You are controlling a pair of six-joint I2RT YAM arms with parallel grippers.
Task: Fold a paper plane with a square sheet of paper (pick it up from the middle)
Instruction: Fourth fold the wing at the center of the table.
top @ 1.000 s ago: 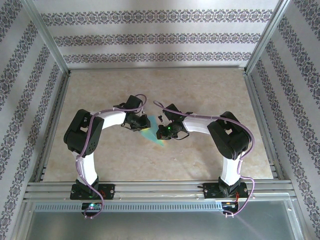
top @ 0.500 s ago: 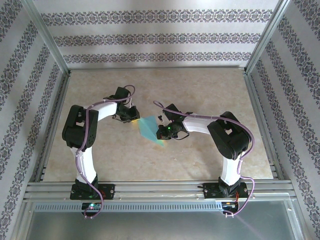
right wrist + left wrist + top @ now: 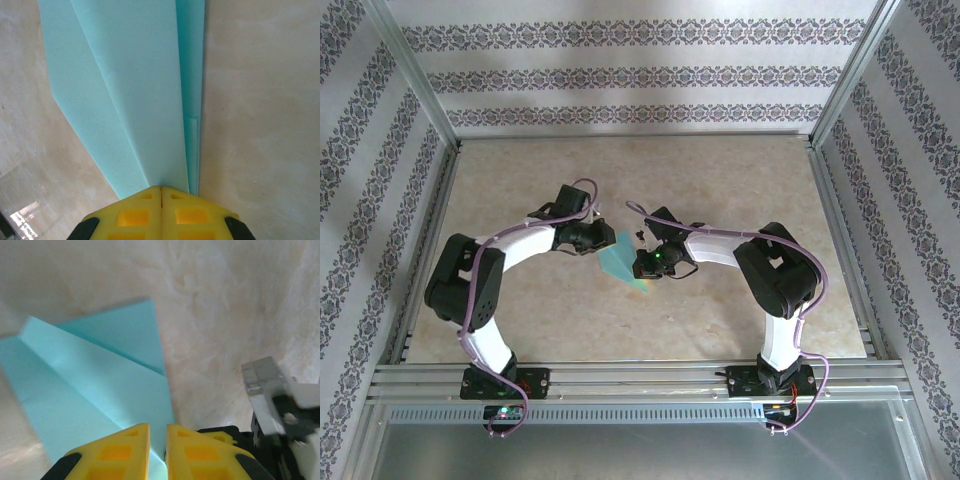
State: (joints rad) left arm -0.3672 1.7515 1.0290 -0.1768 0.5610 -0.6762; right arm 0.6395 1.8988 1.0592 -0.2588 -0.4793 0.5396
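The light-blue paper plane [image 3: 618, 262] lies on the table between the two arms, a creased wedge with its layers fanning out [image 3: 135, 90]. My right gripper [image 3: 642, 266] is shut on its narrow end, the yellow fingertips [image 3: 145, 200] closed tight with the paper coming out from between them. My left gripper [image 3: 592, 240] is at the plane's upper-left edge. In the left wrist view its jaws [image 3: 157, 432] stand a narrow gap apart over the folded sheet [image 3: 100, 385], and blue paper shows through the gap.
The beige marbled tabletop [image 3: 720, 180] is walled by metal rails and patterned panels [image 3: 640, 75]. Part of the right arm's grey and black gripper body [image 3: 272, 405] sits close on the right in the left wrist view.
The left gripper pulled away up and to the left, then came back to the plane's upper-left edge, its elbow swinging out left. The right gripper and the plane stayed put.
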